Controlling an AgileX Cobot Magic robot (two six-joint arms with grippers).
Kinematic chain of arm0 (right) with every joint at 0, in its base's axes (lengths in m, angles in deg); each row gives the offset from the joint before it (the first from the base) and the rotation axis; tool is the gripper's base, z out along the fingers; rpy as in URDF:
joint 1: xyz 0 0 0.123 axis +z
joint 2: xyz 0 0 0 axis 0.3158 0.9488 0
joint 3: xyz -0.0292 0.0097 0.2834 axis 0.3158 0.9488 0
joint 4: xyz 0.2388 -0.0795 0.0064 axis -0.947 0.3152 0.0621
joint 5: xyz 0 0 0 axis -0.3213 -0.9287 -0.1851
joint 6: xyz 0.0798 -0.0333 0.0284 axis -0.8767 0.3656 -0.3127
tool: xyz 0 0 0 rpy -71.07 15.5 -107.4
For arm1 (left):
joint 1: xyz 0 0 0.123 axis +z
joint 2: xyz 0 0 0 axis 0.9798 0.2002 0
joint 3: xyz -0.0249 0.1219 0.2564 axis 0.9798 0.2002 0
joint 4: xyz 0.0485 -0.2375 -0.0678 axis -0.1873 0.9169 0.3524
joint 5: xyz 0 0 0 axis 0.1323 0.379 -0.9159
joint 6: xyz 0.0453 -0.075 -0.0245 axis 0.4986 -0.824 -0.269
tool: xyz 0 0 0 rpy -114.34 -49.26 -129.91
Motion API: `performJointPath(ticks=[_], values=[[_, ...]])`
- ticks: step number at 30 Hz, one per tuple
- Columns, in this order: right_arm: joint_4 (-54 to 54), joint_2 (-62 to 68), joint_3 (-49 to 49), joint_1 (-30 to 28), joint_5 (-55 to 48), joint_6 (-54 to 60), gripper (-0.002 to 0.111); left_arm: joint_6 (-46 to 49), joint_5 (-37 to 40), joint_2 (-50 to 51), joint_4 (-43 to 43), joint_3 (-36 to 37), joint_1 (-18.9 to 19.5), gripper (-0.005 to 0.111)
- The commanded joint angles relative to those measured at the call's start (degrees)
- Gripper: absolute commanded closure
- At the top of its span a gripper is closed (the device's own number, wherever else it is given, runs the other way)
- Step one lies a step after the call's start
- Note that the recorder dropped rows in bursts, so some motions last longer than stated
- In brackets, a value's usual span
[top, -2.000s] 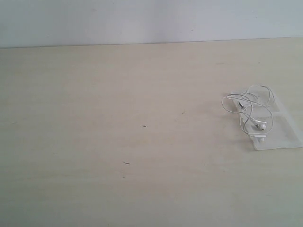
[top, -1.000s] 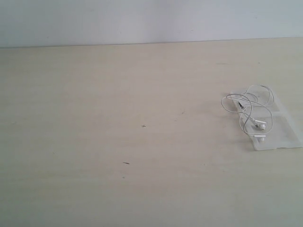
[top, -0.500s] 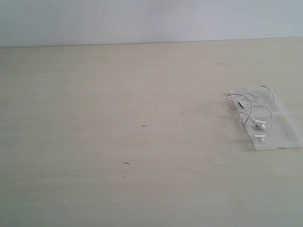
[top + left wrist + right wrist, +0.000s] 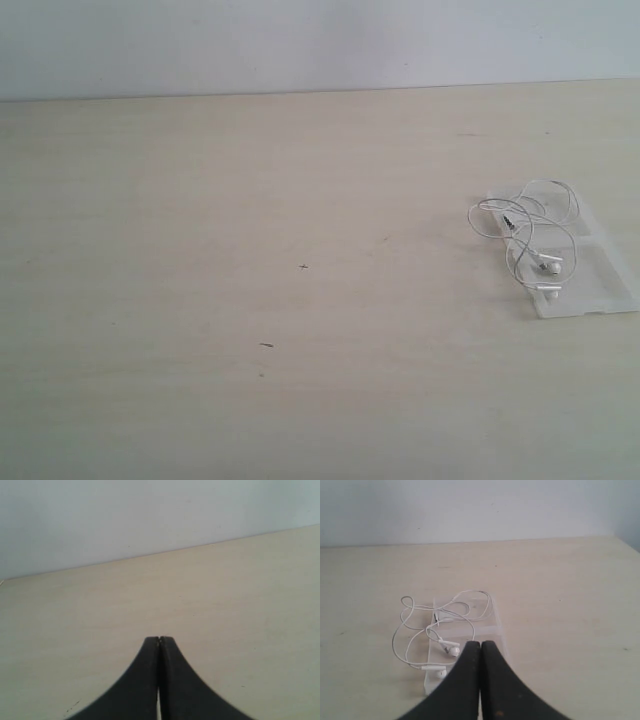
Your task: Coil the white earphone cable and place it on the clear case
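The white earphone cable [image 4: 525, 225] lies in loose loops on the clear case [image 4: 600, 270] at the table's right side, partly spilling over the case's left edge. In the right wrist view the same cable [image 4: 427, 627] and its two earbuds rest on the clear case [image 4: 490, 617], just ahead of my right gripper [image 4: 480, 643], which is shut and holds nothing. My left gripper [image 4: 159, 639] is shut and empty above bare table. Neither gripper shows in the exterior view.
The light wooden table [image 4: 250, 250] runs back to a pale wall [image 4: 300, 40]. A few small dark specks [image 4: 267, 345] mark the tabletop near the middle. The case sits close to the right border of the exterior view.
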Motion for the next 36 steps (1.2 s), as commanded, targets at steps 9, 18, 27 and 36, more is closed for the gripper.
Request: performJointPath(ticks=[9, 18, 27, 36], values=[[0.1, -0.3, 0.3, -0.2, 1.6, 0.5, 0.108, -0.5, -0.1, -0.3, -0.2, 0.1, 0.1, 0.107], [0.1, -0.3, 0.3, -0.2, 1.6, 0.5, 0.108, -0.5, -0.1, -0.3, -0.2, 0.1, 0.1, 0.107], [0.1, -0.3, 0.3, -0.2, 1.6, 0.5, 0.108, -0.5, -0.1, -0.3, -0.2, 0.1, 0.1, 0.107], [-0.4, -0.3, 0.3, -0.2, 1.6, 0.5, 0.108, -0.5, -0.1, -0.3, -0.2, 0.1, 0.1, 0.107]])
